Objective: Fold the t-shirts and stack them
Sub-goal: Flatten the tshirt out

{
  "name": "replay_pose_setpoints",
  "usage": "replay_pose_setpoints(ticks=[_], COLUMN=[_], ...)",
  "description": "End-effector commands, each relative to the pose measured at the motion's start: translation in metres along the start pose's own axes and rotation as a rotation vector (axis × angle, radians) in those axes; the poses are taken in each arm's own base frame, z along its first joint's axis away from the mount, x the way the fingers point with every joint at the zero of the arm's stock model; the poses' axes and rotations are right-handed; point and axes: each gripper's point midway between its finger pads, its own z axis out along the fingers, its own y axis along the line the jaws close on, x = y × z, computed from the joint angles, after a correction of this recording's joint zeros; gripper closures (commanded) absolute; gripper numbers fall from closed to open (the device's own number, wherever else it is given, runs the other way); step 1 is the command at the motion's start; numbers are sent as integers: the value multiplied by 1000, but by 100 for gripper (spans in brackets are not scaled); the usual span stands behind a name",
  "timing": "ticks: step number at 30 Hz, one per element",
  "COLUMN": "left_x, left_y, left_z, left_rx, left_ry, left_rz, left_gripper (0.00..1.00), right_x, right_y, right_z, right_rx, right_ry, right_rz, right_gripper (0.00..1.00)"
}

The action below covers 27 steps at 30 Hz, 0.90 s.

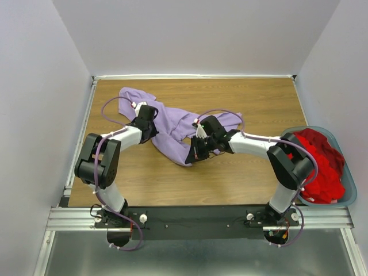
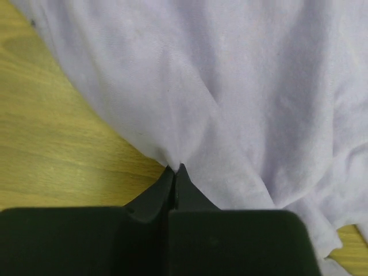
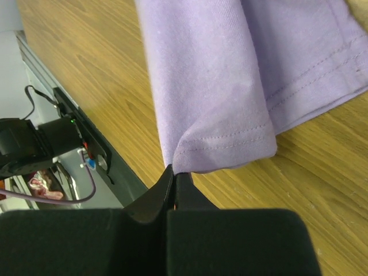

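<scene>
No writing can be read; the lavender t-shirt (image 3: 218, 86) (plain cloth) bears none.

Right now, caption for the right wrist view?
Right pincer pinching a hemmed corner of the lavender shirt over the wooden table.

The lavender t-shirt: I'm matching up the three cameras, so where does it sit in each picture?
Top external: the lavender t-shirt lies crumpled mid-table, between both arms.
Left wrist: it fills the top and right, puckering into the shut left gripper.
Right wrist: it comes down from the top centre, hemmed corner pinched by the right gripper.
Shared landmark: the wooden table beneath the cloth.
</scene>
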Motion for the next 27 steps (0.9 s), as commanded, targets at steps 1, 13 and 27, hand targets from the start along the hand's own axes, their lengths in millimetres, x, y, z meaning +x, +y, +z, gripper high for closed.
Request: replay_pose_setpoints(ticks=[1, 13, 27], left_x=[-40, -95, -88], left_y=[0, 66, 32], left_z=[-15, -88, -75], left_rx=[-58, -566, -428], left_ry=[-89, -184, -183], left_rz=[32, 378, 371], left_gripper=[100, 88, 23], right_x=[3, 39, -71], right_y=[15, 64, -117], right_z=[6, 25, -56], right_rx=[-37, -133, 325], right_ry=[37, 155, -225], right_rz=[-11, -147, 63], right_gripper=[96, 74, 70])
